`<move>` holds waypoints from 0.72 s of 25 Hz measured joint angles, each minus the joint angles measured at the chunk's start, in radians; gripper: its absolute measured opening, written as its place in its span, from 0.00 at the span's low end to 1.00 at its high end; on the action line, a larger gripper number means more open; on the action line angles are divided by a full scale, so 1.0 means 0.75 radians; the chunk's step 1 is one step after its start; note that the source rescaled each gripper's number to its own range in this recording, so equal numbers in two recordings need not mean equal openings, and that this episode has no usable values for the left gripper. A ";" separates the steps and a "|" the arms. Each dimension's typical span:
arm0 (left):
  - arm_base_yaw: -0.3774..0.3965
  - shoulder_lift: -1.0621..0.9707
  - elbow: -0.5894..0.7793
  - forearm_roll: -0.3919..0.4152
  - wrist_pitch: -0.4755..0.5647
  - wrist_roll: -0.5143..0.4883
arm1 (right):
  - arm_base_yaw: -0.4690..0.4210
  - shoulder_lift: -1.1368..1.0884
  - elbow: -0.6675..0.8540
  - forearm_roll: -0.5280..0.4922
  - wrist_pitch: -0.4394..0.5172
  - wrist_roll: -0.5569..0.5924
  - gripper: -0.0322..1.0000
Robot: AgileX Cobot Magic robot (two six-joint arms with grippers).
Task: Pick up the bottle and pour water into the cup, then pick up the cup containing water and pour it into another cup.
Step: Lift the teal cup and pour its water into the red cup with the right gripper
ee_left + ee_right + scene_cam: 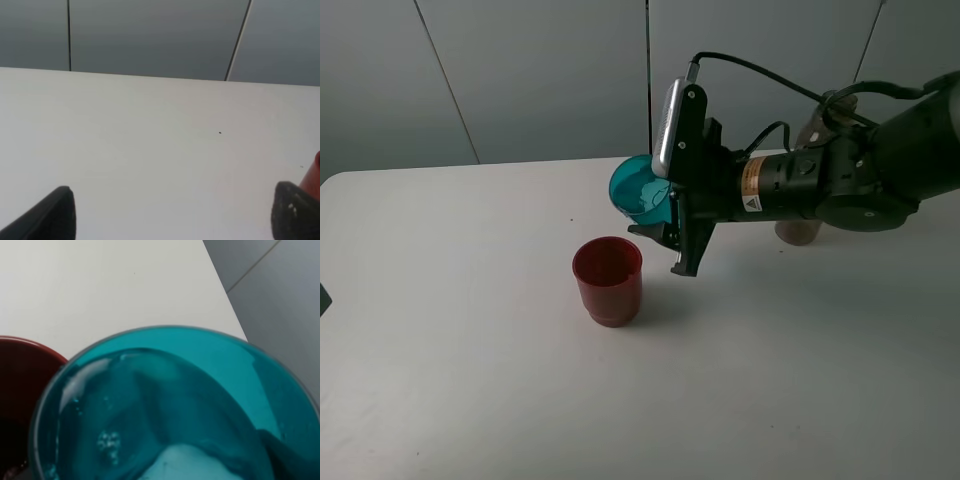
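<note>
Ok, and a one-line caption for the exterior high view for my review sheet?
Right gripper holds the teal cup tipped sideways near the upright red cup on the white table.

The teal cup (165, 405) was glossy, translucent plastic; the red cup (608, 282) opaque, smooth plastic; the table (460, 360) matt white.

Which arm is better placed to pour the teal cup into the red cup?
Right. The right gripper holds the teal cup, tipped on its side beside the red cup. The left gripper is open and holds nothing.
</note>
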 joint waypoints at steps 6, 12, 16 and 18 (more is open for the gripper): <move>0.000 0.000 0.000 0.000 0.000 0.000 | 0.012 0.000 -0.027 0.022 0.040 -0.087 0.10; 0.000 0.000 0.000 0.000 0.000 0.000 | 0.012 0.000 -0.058 0.025 0.062 -0.129 0.10; 0.000 0.000 0.000 0.000 0.000 0.000 | 0.015 0.000 -0.065 0.025 0.074 -0.192 0.10; 0.000 0.000 0.000 0.000 0.000 0.000 | 0.021 0.000 -0.065 0.025 0.079 -0.224 0.10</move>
